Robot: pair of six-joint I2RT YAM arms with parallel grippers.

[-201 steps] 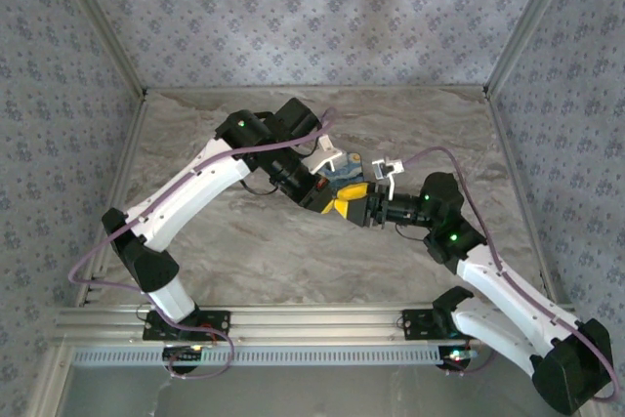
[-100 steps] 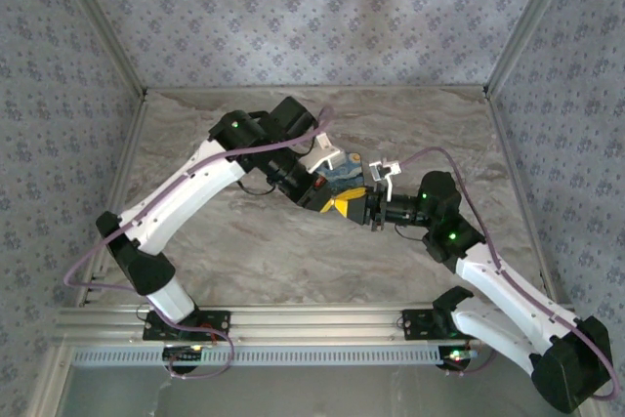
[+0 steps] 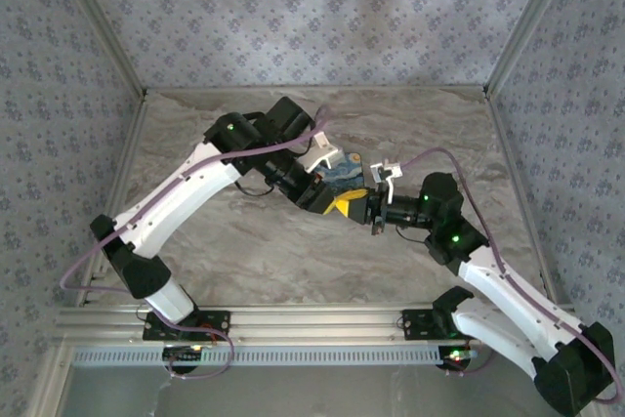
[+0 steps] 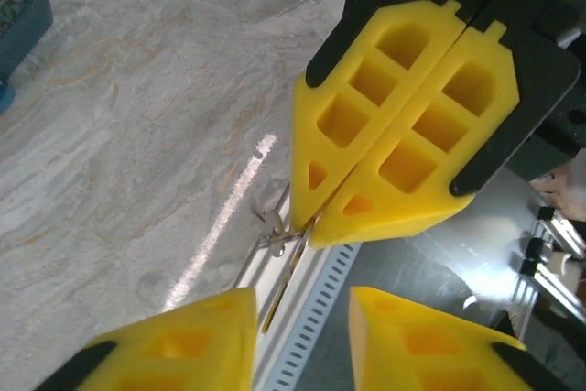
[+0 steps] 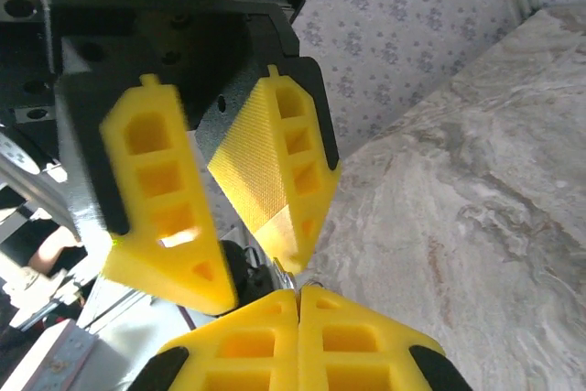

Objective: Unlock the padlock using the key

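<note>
My two grippers meet nose to nose above the middle of the table. The right gripper (image 3: 357,205) (image 5: 299,292) has its yellow fingers pressed together on the small metal key (image 4: 286,272) (image 5: 293,267), gripping it near its ring. The key's blade points down toward my left gripper (image 3: 333,196) (image 4: 302,318). That left gripper is open, with one finger on each side of the blade and not touching it. A blue object (image 3: 342,174) (image 4: 16,8) lies on the table just behind the grippers. I cannot tell whether it is the padlock.
The marble-patterned table (image 3: 244,261) is walled by patterned panels at the back and sides. An aluminium rail (image 3: 293,321) runs along the near edge between the arm bases. Purple cables loop over both arms.
The right gripper's jaws have closed on the key and the left gripper's jaws have parted from it. The left arm's elbow has shifted slightly left and toward the near edge.
</note>
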